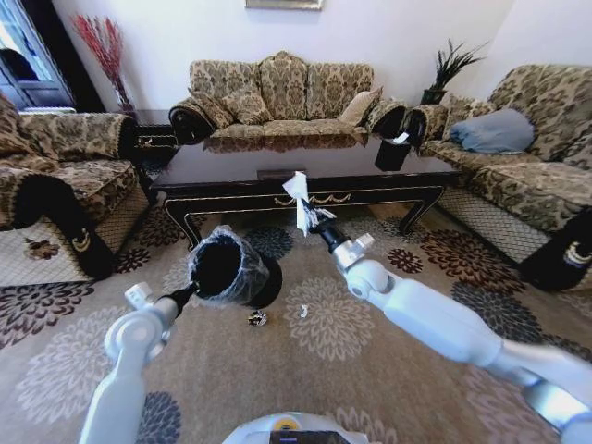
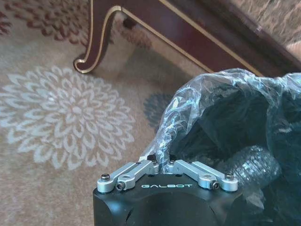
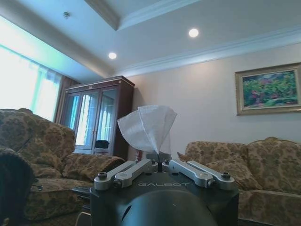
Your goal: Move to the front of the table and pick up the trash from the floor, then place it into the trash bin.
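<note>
Left gripper point(image 2: 162, 162) pinches the trash bin point(image 1: 227, 268) liner, lifted; right gripper point(image 1: 314, 222) clamps white paper point(image 1: 299, 199). Dark wad point(image 1: 257, 318) and, apparently, a scrap point(image 1: 302, 311) remain.

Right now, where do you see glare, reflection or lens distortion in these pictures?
Head view: wide-lens bending at the edges, and the glossy table mirrors the sofa. Left wrist view: highlights on the trash bin liner. Right wrist view: the window is overexposed at the left edge.
</note>
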Motion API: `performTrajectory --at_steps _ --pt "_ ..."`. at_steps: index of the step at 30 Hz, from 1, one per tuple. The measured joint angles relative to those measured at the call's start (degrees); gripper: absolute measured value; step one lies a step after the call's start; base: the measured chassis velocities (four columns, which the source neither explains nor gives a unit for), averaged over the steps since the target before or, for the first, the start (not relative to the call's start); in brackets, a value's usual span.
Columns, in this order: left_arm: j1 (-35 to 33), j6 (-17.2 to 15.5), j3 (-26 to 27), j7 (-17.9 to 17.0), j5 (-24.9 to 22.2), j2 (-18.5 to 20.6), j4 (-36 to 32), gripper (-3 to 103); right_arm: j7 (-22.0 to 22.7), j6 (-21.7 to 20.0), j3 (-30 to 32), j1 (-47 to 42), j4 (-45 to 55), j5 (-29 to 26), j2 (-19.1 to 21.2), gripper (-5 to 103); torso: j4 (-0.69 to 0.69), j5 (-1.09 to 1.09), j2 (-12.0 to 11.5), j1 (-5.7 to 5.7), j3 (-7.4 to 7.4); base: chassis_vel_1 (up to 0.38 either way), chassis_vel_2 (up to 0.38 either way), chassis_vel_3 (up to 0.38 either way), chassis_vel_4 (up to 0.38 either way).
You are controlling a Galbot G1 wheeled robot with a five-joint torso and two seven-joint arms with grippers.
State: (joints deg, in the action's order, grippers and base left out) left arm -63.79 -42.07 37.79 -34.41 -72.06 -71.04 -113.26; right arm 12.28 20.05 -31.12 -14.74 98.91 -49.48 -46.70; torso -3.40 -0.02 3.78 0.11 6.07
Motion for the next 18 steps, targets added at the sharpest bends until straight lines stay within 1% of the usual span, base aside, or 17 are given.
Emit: performTrajectory --at_steps 1,2,4,5,8,9,13,16,18 --pt "2.32 -0.02 -1.64 -0.57 -0.02 -0.08 2.53 2 -0.61 0.58 -1.30 1.33 -1.15 -0.19 -0.83 0 -0.01 0.00 0.00 0.00 0.00 0.000 0.000 0.000 0.000" --pt "2.32 -0.02 -1.64 -0.57 -0.02 -0.08 2.53 2 -0.61 0.58 -1.30 1.33 -1.15 -0.19 -0.83 0 -0.01 0.00 0.00 0.00 0.00 0.000 0.000 0.000 0.000" --pt "5.66 0.00 -4.27 -1.47 0.07 -0.72 6.48 2 -2.75 2.02 -3.76 3.24 -3.24 -0.24 -2.19 0 -0.04 0.03 0.00 0.00 0.00 0.000 0.000 0.000 0.000" --pt "5.66 0.00 -4.27 -1.47 0.07 -0.72 6.48 2 -2.75 2.02 -3.76 3.24 -3.24 -0.24 -2.19 0 -0.04 0.03 0.00 0.00 0.00 0.000 0.000 0.000 0.000" --pt "8.58 -0.03 -6.77 -1.90 0.75 -2.25 10.19 2 -5.34 4.02 -5.70 4.45 -5.13 0.52 -4.23 0 -0.01 0.02 0.00 0.00 0.00 0.000 0.000 0.000 0.000" --pt "8.58 -0.03 -6.77 -1.90 0.75 -2.25 10.19 2 -5.34 4.02 -5.70 4.45 -5.13 0.52 -4.23 0 -0.01 0.02 0.00 0.00 0.00 0.000 0.000 0.000 0.000" --pt "11.44 -0.04 -8.63 -1.90 1.64 -3.85 14.08 2 -5.66 4.29 -7.33 4.60 -6.38 0.96 -6.66 0 -0.02 0.02 0.00 -0.01 -0.01 0.000 0.000 0.000 0.000" --pt "12.58 -0.04 -9.25 -1.86 1.94 -4.69 15.59 2 -5.74 4.56 -8.19 4.60 -7.13 1.55 -7.62 0 -0.01 0.02 -0.01 -0.01 -0.01 0.000 0.000 0.000 0.000" --pt "13.85 -0.06 -9.87 -1.68 2.31 -5.77 16.90 2 -6.84 5.05 -9.33 4.40 -8.04 2.28 -8.60 0 -0.02 0.01 0.00 0.00 -0.01 0.000 0.000 0.000 0.000"
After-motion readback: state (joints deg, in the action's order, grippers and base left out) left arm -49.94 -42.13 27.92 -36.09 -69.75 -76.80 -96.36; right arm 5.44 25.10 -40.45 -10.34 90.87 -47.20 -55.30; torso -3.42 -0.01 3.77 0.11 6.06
